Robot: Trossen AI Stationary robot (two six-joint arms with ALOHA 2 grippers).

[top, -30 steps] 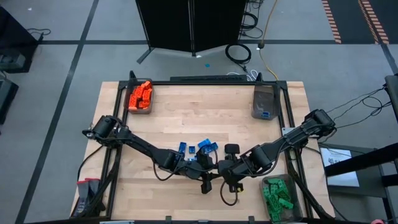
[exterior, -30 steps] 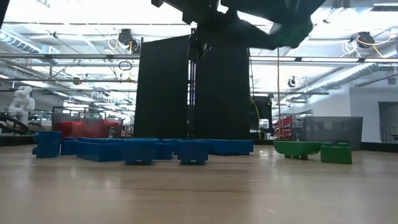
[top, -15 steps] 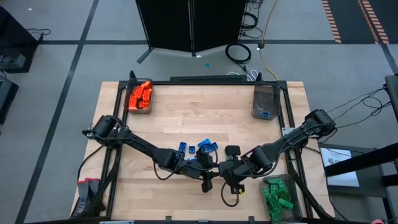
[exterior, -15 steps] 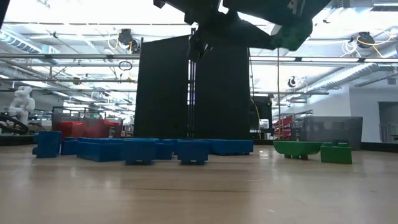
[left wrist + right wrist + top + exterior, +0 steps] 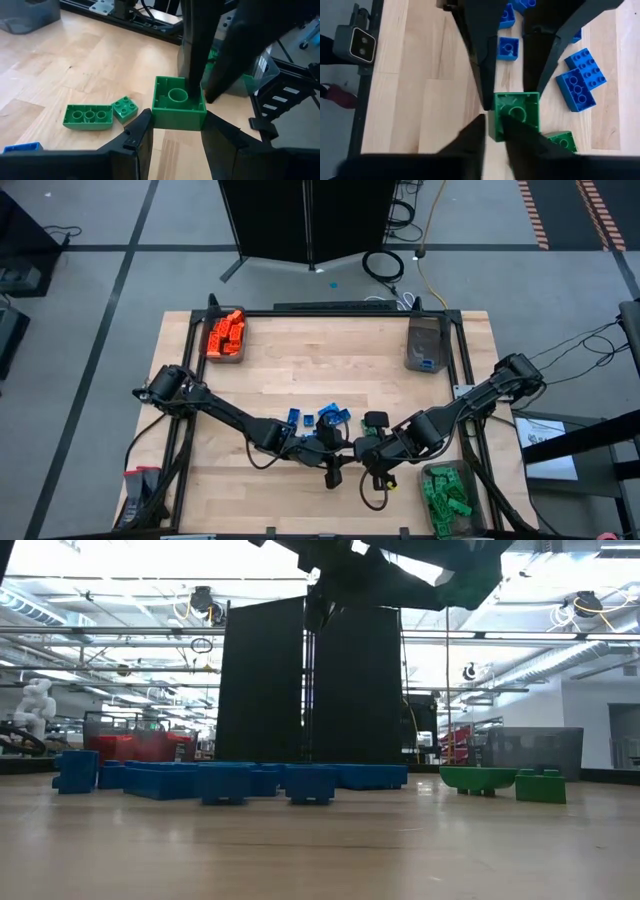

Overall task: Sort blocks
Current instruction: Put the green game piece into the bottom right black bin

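Held brick: a green brick is held above the desk, pinched from two sides at once, hollow underside turned up.
Left gripper: jaws set against two opposite walls of the green brick, pinching it.
Right gripper: jaws part open astride one wall of the same green brick; a hand-over between the arms is judged to be in progress.
Place of the pair: both grippers meet over the near middle of the desk, as the high view shows.
Loose blue bricks: a small cluster lies on the desk just beyond the jaws, not yet sorted.
Loose green bricks: two lie on the desk below and beside the left jaws, not yet sorted.
Orange bin: well apart from the jaws at a far corner, filled with orange bricks; no orange brick is seen loose.
Green bin: near the right jaws, well filled.
Blue bin: far from the jaws, only a few blue pieces inside.
Progress: judged well advanced; orange done, blue mostly left, green nearly done.
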